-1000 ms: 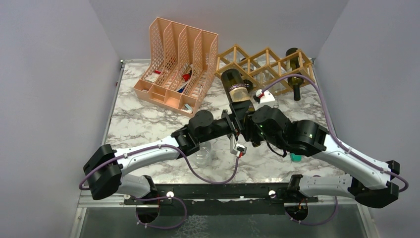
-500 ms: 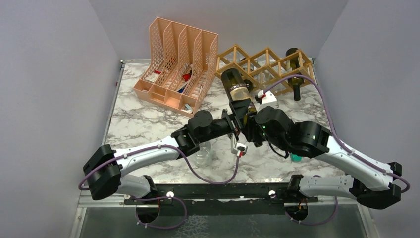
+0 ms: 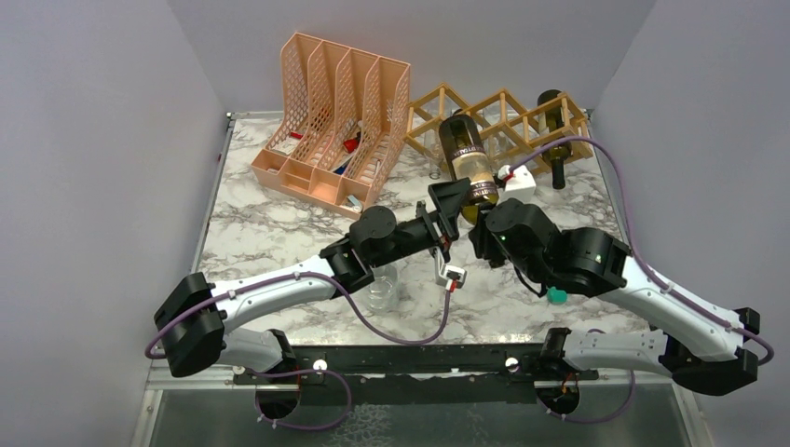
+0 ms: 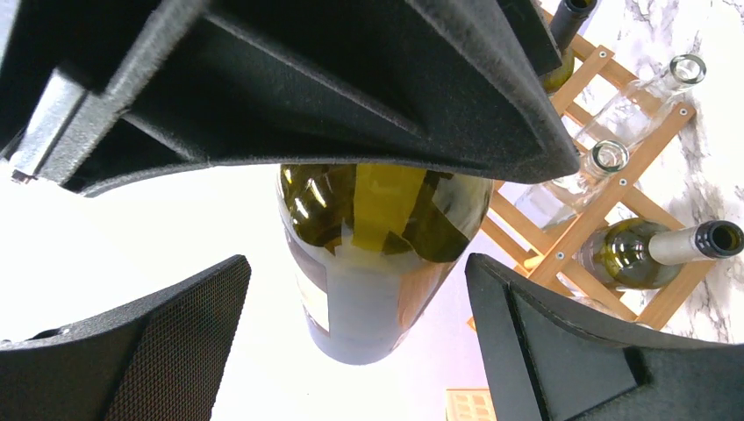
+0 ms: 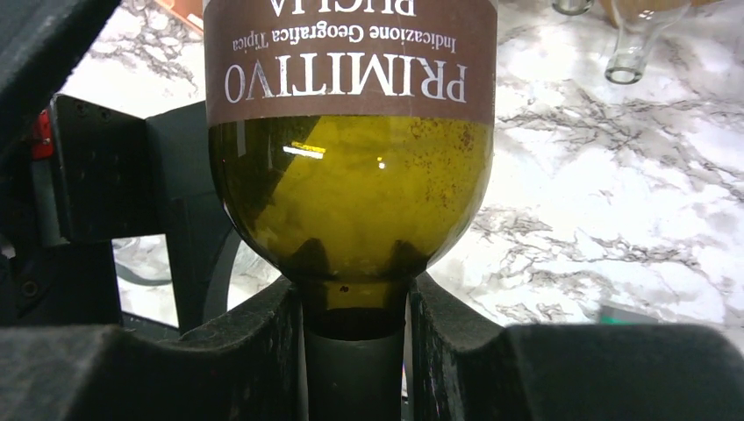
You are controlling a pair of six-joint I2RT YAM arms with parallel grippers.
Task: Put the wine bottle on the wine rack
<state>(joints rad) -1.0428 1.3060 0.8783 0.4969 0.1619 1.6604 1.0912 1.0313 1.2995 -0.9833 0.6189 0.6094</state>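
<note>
The wine bottle (image 3: 469, 160), dark green with a brown label, hangs in the air in front of the wine rack (image 3: 503, 119), base pointing toward it. My right gripper (image 3: 480, 217) is shut on the bottle's neck; in the right wrist view the neck sits squeezed between both fingers (image 5: 254, 351) of that gripper (image 5: 355, 355), under the bottle's shoulder (image 5: 351, 202). My left gripper (image 3: 445, 209) stands open beside the bottle. In the left wrist view the bottle (image 4: 377, 263) lies between the spread jaws of that gripper (image 4: 351, 342) with gaps on both sides.
The wooden rack (image 4: 605, 206) holds a green bottle (image 4: 645, 254) and clear glass bottles (image 4: 605, 158). A peach mesh file organiser (image 3: 331, 121) stands at the back left. A glass (image 3: 380, 291) sits under the left arm, and a small teal object (image 3: 556, 296) lies near the right arm.
My left gripper has opened and let go of the bottle. The right gripper has carried the bottle back and to the right, closer to the rack.
</note>
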